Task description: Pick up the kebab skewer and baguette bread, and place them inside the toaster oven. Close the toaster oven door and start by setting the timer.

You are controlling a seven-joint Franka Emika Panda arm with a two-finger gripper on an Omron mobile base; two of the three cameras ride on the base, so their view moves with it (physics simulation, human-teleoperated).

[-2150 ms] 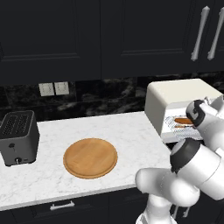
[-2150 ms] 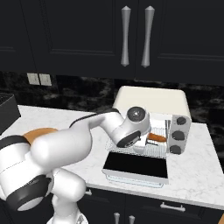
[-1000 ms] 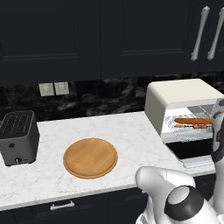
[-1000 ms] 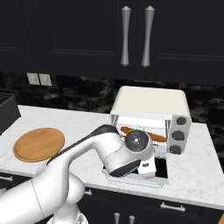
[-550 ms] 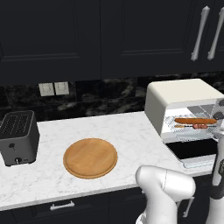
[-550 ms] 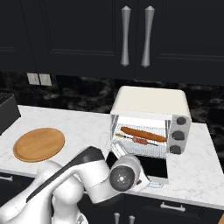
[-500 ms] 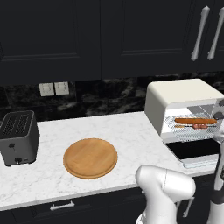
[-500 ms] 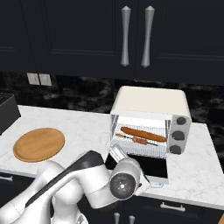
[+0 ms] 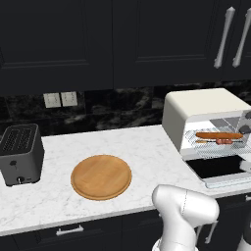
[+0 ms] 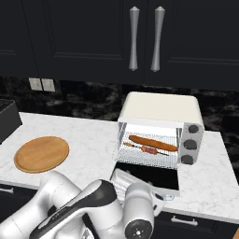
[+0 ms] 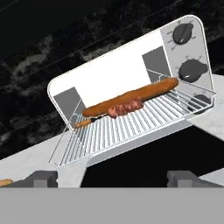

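Oven (image 10: 161, 108): baguette (image 11: 131, 96) and skewer (image 11: 124, 107) on its rack; door (image 10: 147, 176) hanging open below; gripper (image 11: 112, 178) spread, empty, before door; careless lift risks slipping off the handle.

White robot arm folded low in front of its base; the gripper (image 11: 112, 178) has both dark fingertips spread wide apart, holding nothing.

light: even, soft | shadows: faint | focus: sharp | glare: none
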